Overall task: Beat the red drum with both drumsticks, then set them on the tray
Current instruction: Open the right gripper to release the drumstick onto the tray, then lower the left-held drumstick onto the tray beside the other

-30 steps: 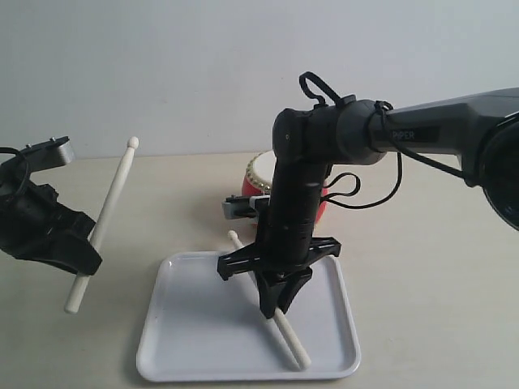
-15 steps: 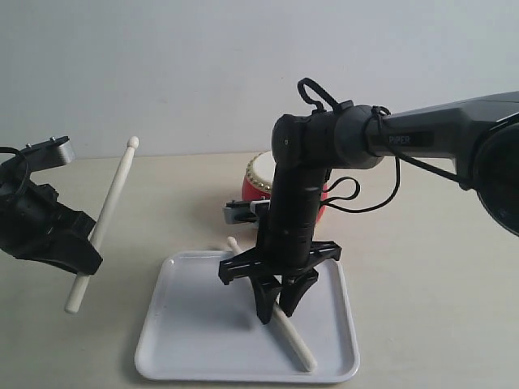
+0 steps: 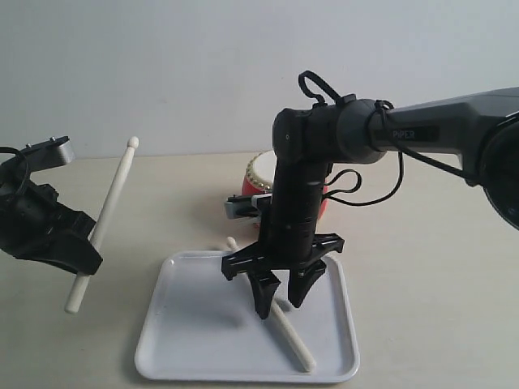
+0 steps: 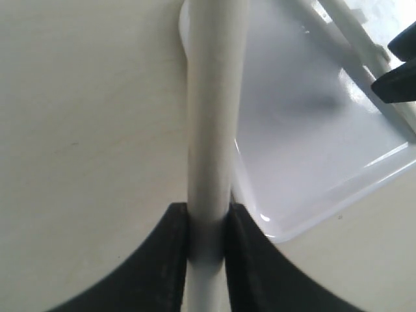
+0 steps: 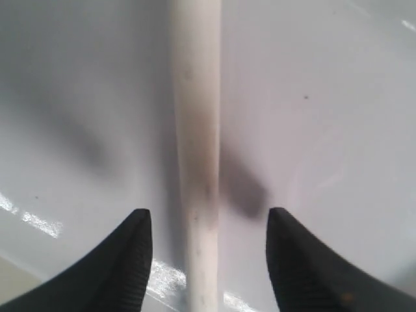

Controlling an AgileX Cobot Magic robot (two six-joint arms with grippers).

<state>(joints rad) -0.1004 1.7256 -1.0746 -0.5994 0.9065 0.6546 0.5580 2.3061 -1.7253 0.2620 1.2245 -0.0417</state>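
One drumstick (image 3: 293, 346) lies flat on the white tray (image 3: 166, 352), its far end sticking out over the tray's back rim. My right gripper (image 3: 280, 309) hangs open just above it, a finger on each side, neither touching the stick (image 5: 198, 130). The second drumstick (image 3: 113, 194) points steeply up at the left, and my left gripper (image 3: 83, 258) is shut on its lower part. In the left wrist view the fingers (image 4: 175, 260) pinch this stick (image 4: 211, 123) beside the tray's corner (image 4: 305, 136). The red drum (image 3: 258, 177) stands behind the tray, mostly hidden by the right arm.
The right arm's black column (image 3: 296, 203) stands over the tray's back half and in front of the drum. A beige tabletop (image 3: 430, 267) surrounds the tray on all sides. A pale wall (image 3: 203, 73) closes the back.
My right gripper has opened and let go of its drumstick, which now lies on the tray. The left arm and its stick have not moved.
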